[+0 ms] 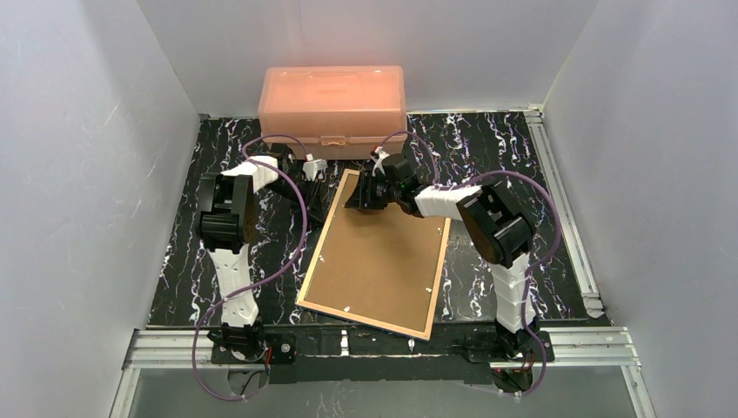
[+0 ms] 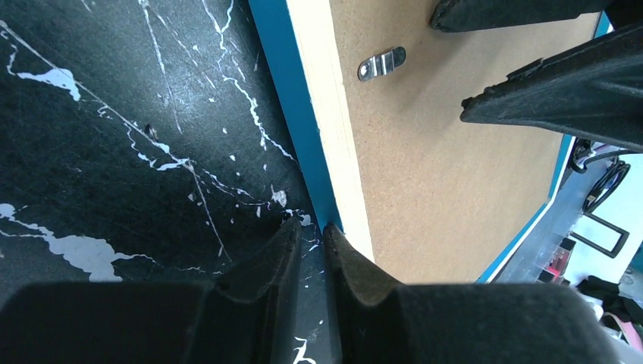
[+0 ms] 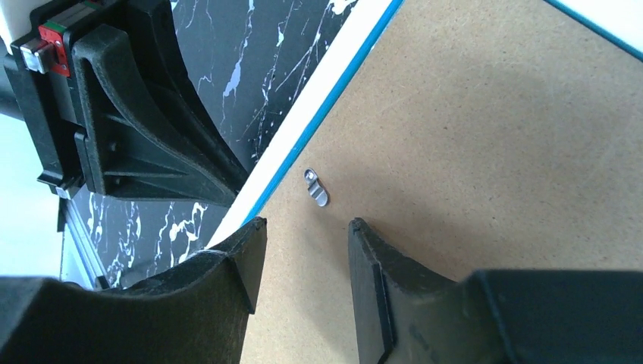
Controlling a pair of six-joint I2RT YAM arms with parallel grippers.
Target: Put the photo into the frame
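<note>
One frame (image 1: 374,261) face-down on counter (image 1: 522,174), one pink box (image 1: 332,97) behind; two claws: right claw (image 3: 303,243) spread over frame's back, left claw (image 2: 311,225) narrowly parted at frame's edge

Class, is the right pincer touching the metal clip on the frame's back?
Apart. Right wrist view: bare frame backing shows between the clip and both fingertips of the right pincer.

1. We take this for a robotics lab test cell, not a home or a shop.
2. We see a left arm (image 1: 228,235) and a right arm (image 1: 496,228), both robotic, bolted to metal rails (image 1: 592,341) at the table's (image 1: 513,139) near edge.
3. Plain white panels (image 1: 78,174) wall the table on three sides.
4. Purple cables (image 1: 305,222) loop along the arms.
</note>
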